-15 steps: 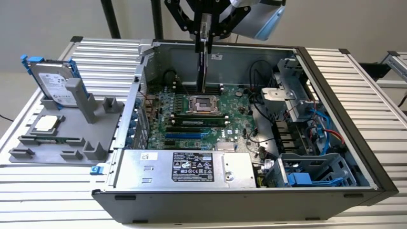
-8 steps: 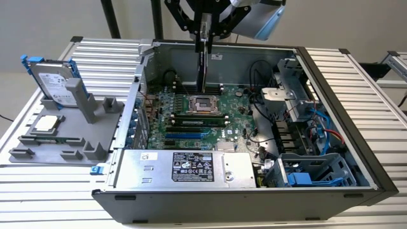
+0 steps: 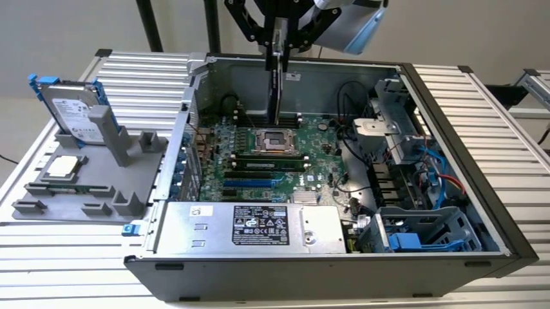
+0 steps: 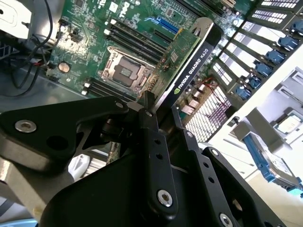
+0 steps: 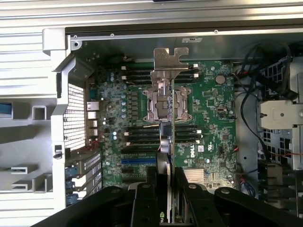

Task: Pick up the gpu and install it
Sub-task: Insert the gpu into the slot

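Observation:
The gpu (image 3: 276,90) hangs edge-on and upright inside the open computer case (image 3: 447,129), with my gripper (image 3: 277,46) shut on its upper end. Its lower end is over the motherboard (image 3: 318,161), near the CPU socket (image 3: 273,140), and I cannot tell any contact with the board. In the second wrist view the gpu (image 4: 191,66) shows its black shroud edge and green board, gripped between the black fingers (image 4: 150,142). In the first wrist view the gpu's silver bracket (image 5: 169,59) points away from the gripper (image 5: 166,201). The blue expansion slot (image 3: 249,183) lies toward the power supply.
A grey fixture (image 3: 51,206) stands on the table at the exterior view's left, holding an upright hard drive (image 3: 73,109) with blue rails, a processor chip (image 3: 62,167) and a memory stick (image 3: 69,189). The power supply (image 3: 249,226), cables (image 3: 429,180) and a drive cage (image 3: 421,225) crowd the case.

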`<state>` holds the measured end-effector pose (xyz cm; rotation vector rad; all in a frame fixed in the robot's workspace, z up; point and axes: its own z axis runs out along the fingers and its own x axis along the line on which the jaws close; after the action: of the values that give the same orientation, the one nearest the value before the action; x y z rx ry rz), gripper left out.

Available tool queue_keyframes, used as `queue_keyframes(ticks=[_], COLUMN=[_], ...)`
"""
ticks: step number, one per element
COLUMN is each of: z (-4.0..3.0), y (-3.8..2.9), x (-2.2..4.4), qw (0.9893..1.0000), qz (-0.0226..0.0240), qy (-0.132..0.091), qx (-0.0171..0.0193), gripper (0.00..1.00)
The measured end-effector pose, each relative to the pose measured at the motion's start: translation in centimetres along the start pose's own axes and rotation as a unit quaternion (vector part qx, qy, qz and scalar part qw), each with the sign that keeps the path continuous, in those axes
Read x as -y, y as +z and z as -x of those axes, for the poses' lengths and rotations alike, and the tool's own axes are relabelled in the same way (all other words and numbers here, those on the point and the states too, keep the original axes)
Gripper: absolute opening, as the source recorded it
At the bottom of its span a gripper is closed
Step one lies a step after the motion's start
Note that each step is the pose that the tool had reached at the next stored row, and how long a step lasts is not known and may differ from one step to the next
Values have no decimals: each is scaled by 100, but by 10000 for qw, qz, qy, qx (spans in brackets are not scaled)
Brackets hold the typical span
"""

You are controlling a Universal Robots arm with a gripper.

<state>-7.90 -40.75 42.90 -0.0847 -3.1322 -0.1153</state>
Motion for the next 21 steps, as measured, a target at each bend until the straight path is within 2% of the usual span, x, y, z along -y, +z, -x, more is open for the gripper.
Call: queue_keyframes(ticks=[7,21], z=[4,4], y=[0,0], x=[0,0], qw=[10000,9996], qz=[0,-2], qy=[-10,-281], qx=[0,-21], gripper=[0,0])
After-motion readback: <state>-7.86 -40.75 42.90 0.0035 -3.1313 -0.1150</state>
